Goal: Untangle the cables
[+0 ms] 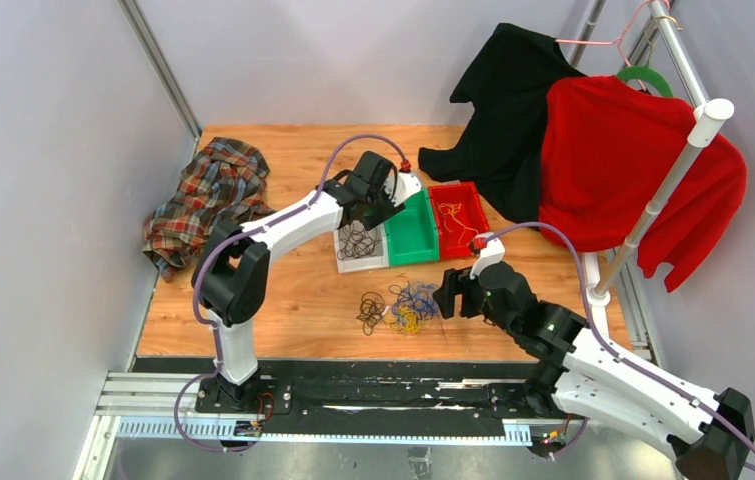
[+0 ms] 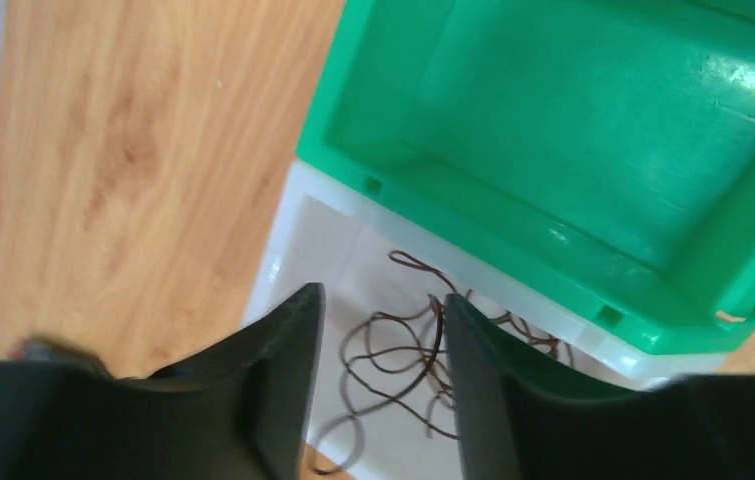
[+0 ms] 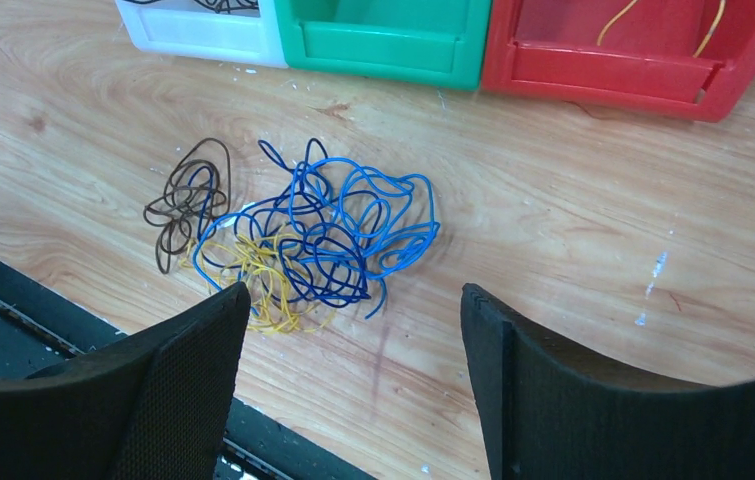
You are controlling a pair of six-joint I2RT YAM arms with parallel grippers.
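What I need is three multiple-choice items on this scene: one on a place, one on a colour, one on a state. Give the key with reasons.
1. Where does the tangled clump lie? A) in the green bin B) on the plaid shirt C) on the bare table
2. What colour are the cables in the red bin? A) yellow-orange B) blue C) white
3. How does the right gripper stand? A) shut on a blue cable B) open, empty C) shut, empty

1 C: it rests on the table, outside every bin. 2 A: yellow-orange strands show inside. 3 B: its jaws stand wide apart, nothing between.
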